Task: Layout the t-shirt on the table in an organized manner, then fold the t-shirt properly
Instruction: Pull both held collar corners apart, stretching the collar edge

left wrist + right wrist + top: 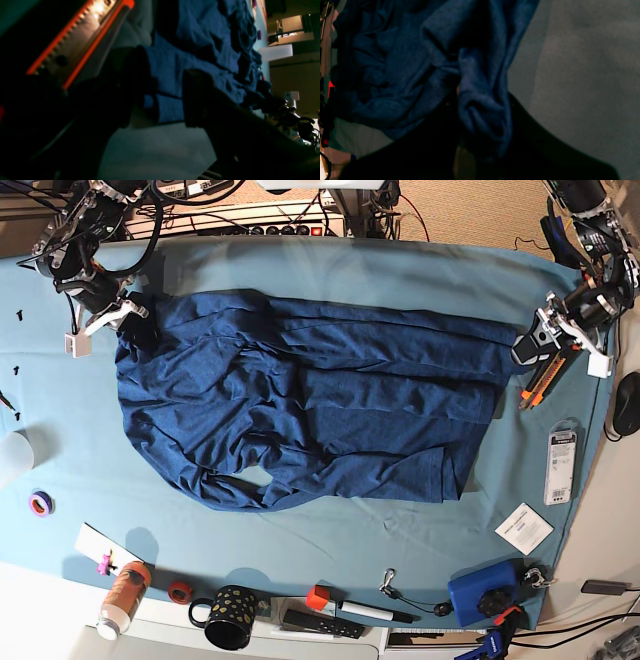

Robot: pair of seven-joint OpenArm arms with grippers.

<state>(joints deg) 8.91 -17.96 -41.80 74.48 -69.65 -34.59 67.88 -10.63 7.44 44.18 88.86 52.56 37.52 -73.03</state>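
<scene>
A: T-shirt (310, 415) location: spread across the middle of the table (330, 270), wrinkled, long axis running side to side in the base view. Report the surface.

B: Table covered with a light teal cloth; white rim visible along the near edge. Near edge holds a dotted black mug (231, 616), an orange-capped bottle (122, 597), a marker (365, 611) and a blue box (482, 592). A roll of purple tape (40, 503) lies near the table's end on the right-arm side. At the other end lie a packaged tool (561, 466) and a white card (523, 528). Cables and a power strip (250, 225) run behind the far edge.

A: Right arm pose?

B: Reaches in from the far corner; right gripper (128, 315) sits at the garment's corner there. Jaws are clamped together on a bunched fold of fabric, which the right wrist view shows hanging between them.

A: Left arm pose?

B: Comes in from the opposite far corner. Left gripper (540, 340) is low, just beside the garment's edge, next to an orange utility knife (545, 378). Jaws stand partly open; left wrist view shows a hemmed edge of fabric between the two fingers (197, 100), not clamped.
</scene>
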